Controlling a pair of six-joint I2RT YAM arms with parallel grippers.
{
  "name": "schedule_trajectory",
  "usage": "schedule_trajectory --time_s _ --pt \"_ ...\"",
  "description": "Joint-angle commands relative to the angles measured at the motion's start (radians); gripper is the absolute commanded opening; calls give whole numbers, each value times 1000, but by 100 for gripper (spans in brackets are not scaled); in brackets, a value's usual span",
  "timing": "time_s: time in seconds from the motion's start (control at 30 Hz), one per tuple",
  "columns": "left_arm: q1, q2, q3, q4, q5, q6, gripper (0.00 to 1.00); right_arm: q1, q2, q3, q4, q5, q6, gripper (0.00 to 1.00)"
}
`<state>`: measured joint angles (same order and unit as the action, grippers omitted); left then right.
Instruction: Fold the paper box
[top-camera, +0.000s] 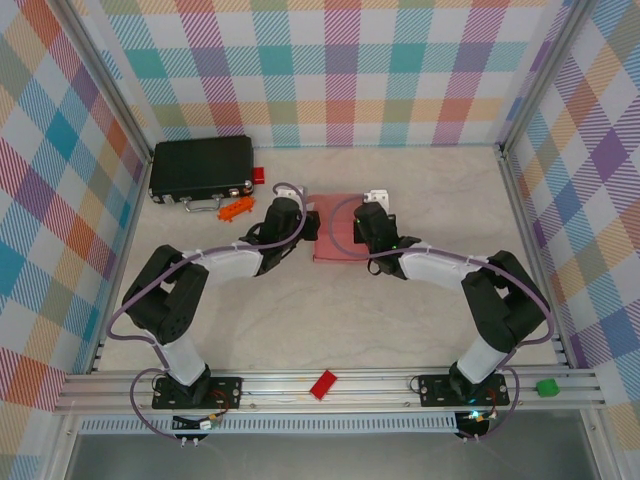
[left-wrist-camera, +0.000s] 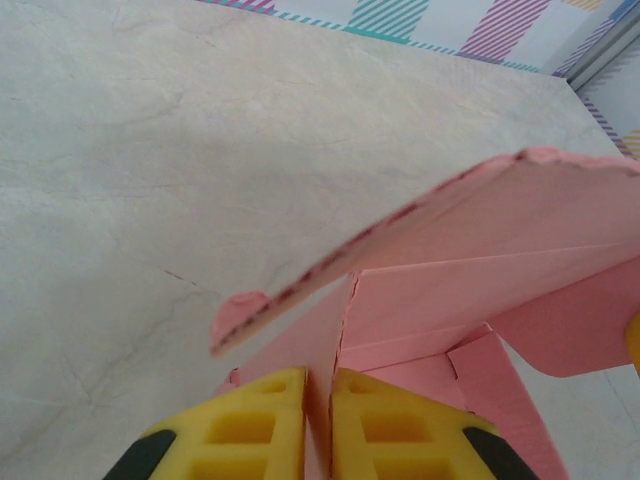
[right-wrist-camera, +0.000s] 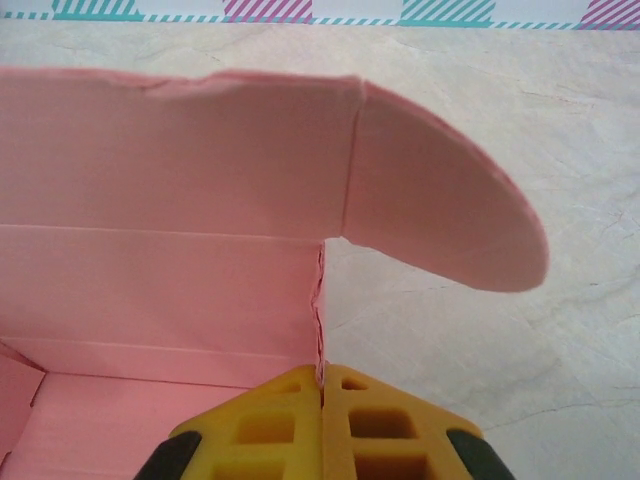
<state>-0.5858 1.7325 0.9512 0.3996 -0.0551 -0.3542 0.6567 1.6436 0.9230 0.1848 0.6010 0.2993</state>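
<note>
Top external: paper box (top-camera: 325, 252) far-centre of table, walls part-raised | left gripper (left-wrist-camera: 319, 378), right gripper (right-wrist-camera: 322, 374) each pinched shut on a wall | next, likely: fold lid flap over.

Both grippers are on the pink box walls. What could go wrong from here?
1. The left gripper and right gripper each pinch a thin wall of the pale-pink card box. The crease above the right gripper looks frayed, so any pull apart may tear it.
2. The rounded end flap and the raised lid panel stand unsupported; they may spring back or snag when released.
</note>
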Motion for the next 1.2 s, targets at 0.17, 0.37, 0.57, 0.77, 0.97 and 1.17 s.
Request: schedule_trajectory --time_s 0.17,0.37,0.57,0.77,0.97,1.17 --pt "-37 -39 -47 39 -32 -46 17 34 -9 -28 43 41 41 3" --pt "-51 -44 -77 47 -43 -44 17 47 -9 -56 55 61 57 3" --pt "-64 -45 -104 50 -54 -43 17 56 -20 -79 58 74 67 3" --pt "-78 -48 -127 52 -62 -44 15 62 -41 -102 42 75 86 3" --pt "-86 -55 -138 50 -66 -49 15 69 -66 -127 19 76 110 3" --pt "-94 -58 -151 49 -61 -57 15 78 -78 -148 1 78 127 3"
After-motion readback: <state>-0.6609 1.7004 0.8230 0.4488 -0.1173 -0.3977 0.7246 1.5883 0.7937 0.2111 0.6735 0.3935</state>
